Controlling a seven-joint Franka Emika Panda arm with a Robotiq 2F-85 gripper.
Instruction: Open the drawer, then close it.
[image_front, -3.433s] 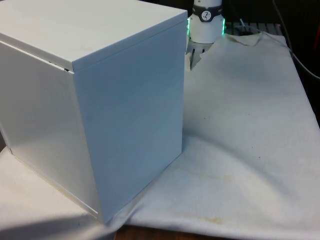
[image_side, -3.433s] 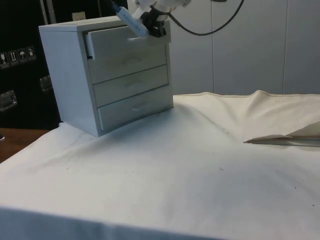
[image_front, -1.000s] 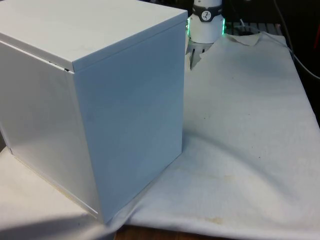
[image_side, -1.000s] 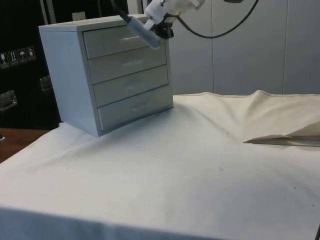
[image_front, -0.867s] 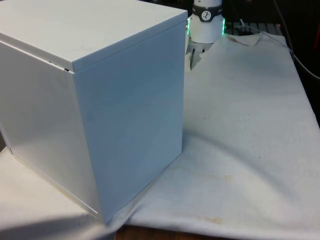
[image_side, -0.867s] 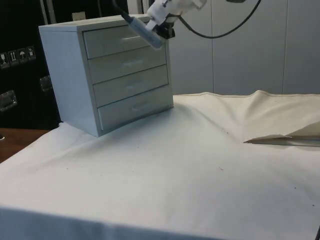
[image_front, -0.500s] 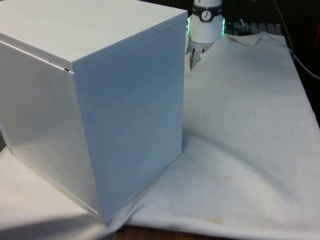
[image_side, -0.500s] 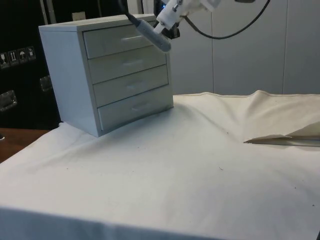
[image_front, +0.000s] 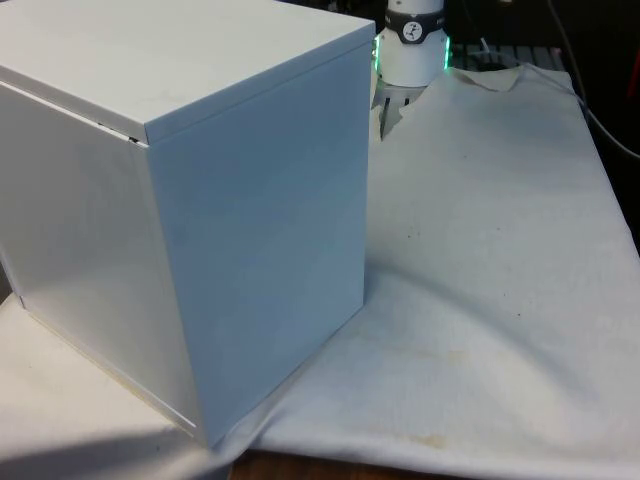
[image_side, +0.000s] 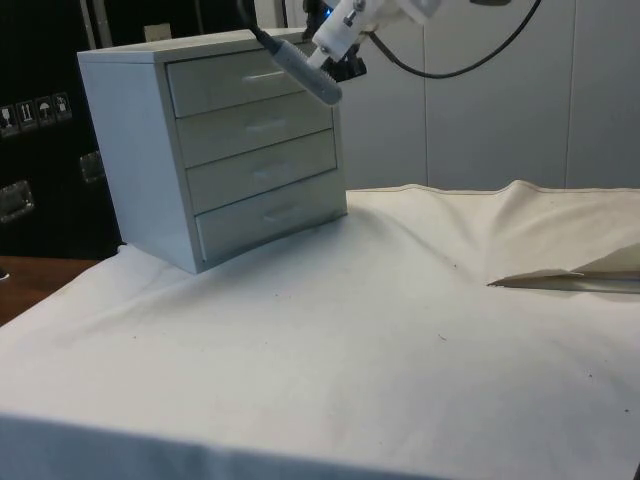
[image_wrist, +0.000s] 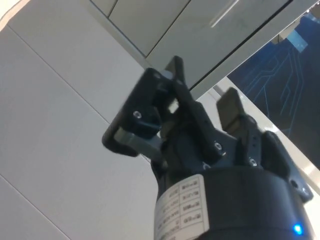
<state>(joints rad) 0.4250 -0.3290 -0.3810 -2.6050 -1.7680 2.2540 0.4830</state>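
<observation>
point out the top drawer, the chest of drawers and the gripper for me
top drawer (image_side: 235, 82), side view, on its shut front panel.
chest of drawers (image_front: 260, 260), front view, on the plain side wall.
gripper (image_wrist: 202, 87), wrist view, in the gap between the two spread fingertips.

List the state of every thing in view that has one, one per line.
Chest of drawers: upright on the cloth.
Top drawer: shut, flush with the others.
Three lower drawers: shut.
Gripper: open, holding nothing, apart from the drawer front.
White cloth: spread over the table, wrinkled.
</observation>
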